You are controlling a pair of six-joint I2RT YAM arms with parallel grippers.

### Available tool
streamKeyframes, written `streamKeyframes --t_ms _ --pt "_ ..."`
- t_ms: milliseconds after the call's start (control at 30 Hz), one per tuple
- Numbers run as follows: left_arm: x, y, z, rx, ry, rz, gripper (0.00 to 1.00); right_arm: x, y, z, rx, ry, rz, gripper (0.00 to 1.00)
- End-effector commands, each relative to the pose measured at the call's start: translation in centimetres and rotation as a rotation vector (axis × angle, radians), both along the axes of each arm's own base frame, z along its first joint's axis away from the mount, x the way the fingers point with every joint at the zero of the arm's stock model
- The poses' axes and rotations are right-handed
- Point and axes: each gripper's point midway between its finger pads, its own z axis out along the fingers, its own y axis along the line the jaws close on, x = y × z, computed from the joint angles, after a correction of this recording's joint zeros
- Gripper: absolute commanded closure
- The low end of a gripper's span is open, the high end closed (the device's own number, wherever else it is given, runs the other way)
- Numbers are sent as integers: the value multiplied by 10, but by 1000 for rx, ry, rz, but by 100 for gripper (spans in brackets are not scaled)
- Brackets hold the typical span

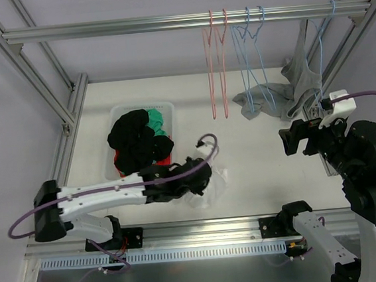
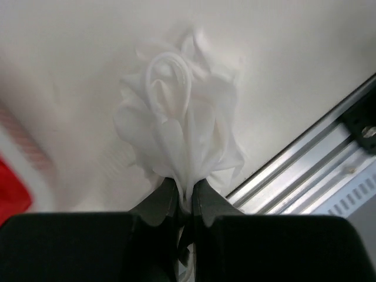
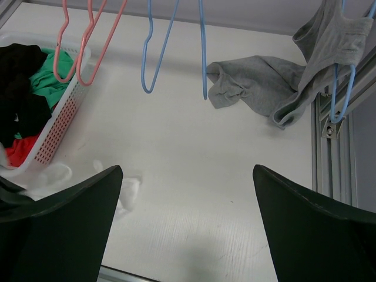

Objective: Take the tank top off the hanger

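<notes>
Mostly black clothes (image 1: 135, 143) in white basket (image 1: 125, 108), grey tank top (image 1: 301, 70) on hanger (image 1: 318, 35)

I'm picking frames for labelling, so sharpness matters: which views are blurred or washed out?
Left wrist: the white garment pinched in the left gripper is washed out, and the laundry basket at left is smeared. Right wrist: the right gripper shows dark, soft-edged fingers, while the grey tank top is sharp. Top external: evenly lit, crisp.

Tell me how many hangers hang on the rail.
5. Two pink hangers hang near the middle, two bare blue hangers just right of them, and a fifth blue hanger at the far right carries the grey tank top. None seems hidden.
</notes>
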Motion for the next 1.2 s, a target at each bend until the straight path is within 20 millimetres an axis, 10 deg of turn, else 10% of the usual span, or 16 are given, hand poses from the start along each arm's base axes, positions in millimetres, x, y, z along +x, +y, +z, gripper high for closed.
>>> streamKeyframes --t_ms 0,233,467,867,1167 --pt "48 50 94 -85 -181 231 100 8 5 10 34 -51 13 1" --pt "104 131 205 -223 -326 463 100 6 10 17 52 -69 34 0" --pt "158 178 234 -237 -334 604 100 5 12 20 61 -77 48 1" --pt "219 212 125 -163 -33 810 100 9 23 10 66 -61 102 0" --pt "239 216 -16 -81 221 881 100 17 37 14 81 -77 180 1"
